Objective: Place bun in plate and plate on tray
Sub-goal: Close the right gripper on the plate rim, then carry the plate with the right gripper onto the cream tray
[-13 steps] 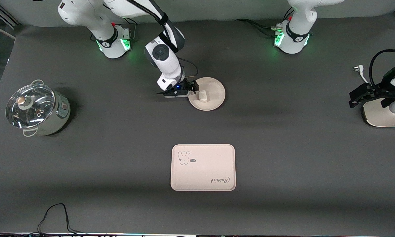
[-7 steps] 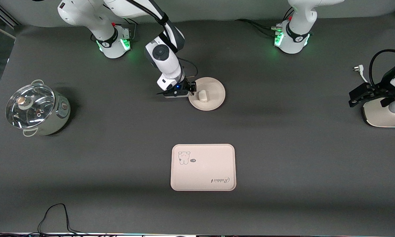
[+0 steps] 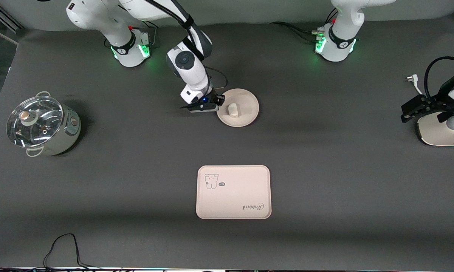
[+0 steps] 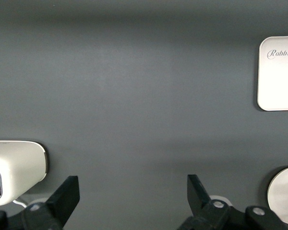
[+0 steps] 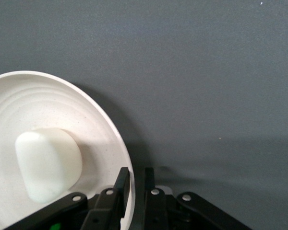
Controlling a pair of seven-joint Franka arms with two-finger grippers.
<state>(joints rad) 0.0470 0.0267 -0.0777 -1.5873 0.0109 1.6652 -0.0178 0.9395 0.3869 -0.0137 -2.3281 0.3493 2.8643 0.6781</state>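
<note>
The right gripper (image 5: 133,184) pinched the rim of the plate (image 3: 245,99), the bun (image 3: 233,110) sitting just inside its fingers. The tray (image 3: 233,192) lay well apart. The left gripper (image 4: 133,196) waited open; a one-sided rim grip might tilt the plate and roll the bun off.

Two robot arms with glossy white rounded shells are shown, each rising from a cylindrical white base ringed with a black band and lit by green lights. A small red detail is seen beside one base, and black cables are run from both across the table. On the right arm, a round grey cap is set into a white joint, a black sleeve is wrapped above it, and a small blue light glows near the black right gripper (image 3: 220,103). The left gripper (image 4: 133,197) is black with wedge-shaped fingers (image 4: 67,195), fastened by silver round-headed screws, and a thick black cable is looped above it
</note>
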